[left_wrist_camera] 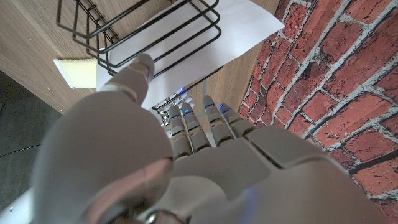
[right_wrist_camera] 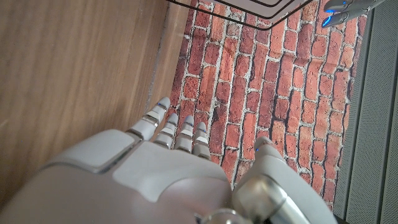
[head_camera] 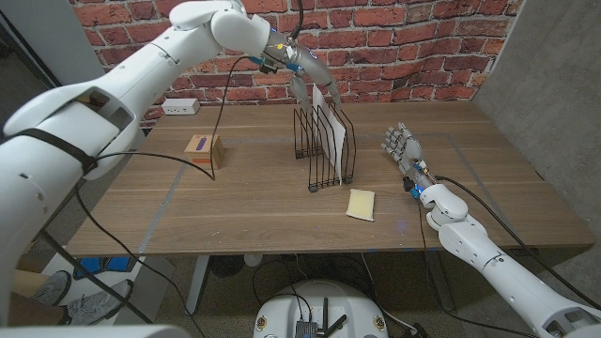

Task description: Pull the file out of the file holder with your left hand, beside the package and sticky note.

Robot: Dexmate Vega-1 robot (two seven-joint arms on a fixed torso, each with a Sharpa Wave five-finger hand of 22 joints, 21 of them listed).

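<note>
Table (head_camera: 263,216): wooden.
File holder (head_camera: 324,145): black wire, centre.
File (head_camera: 335,127): white, slotted in holder, left hand open by its top.
Right hand (head_camera: 402,145): 3 o'clock of holder, fingers apart, empty.
Package (head_camera: 205,150): 9 o'clock.
Sticky note (head_camera: 362,204): 5 o'clock.

The file (head_camera: 331,117) is a white sheet standing upright in the file holder (head_camera: 324,150), its top corner rising above the wires and leaning toward the brick wall; the file holder is a black wire rack with several slots, standing at the middle of the desk (head_camera: 235,202); the file sits in a slot on the rack's right side; the package (head_camera: 204,150), a small brown box with a purple mark on top, lies well apart on the rack's left; the sticky note (head_camera: 362,204), pale yellow, lies flat just in front of the rack.
</note>
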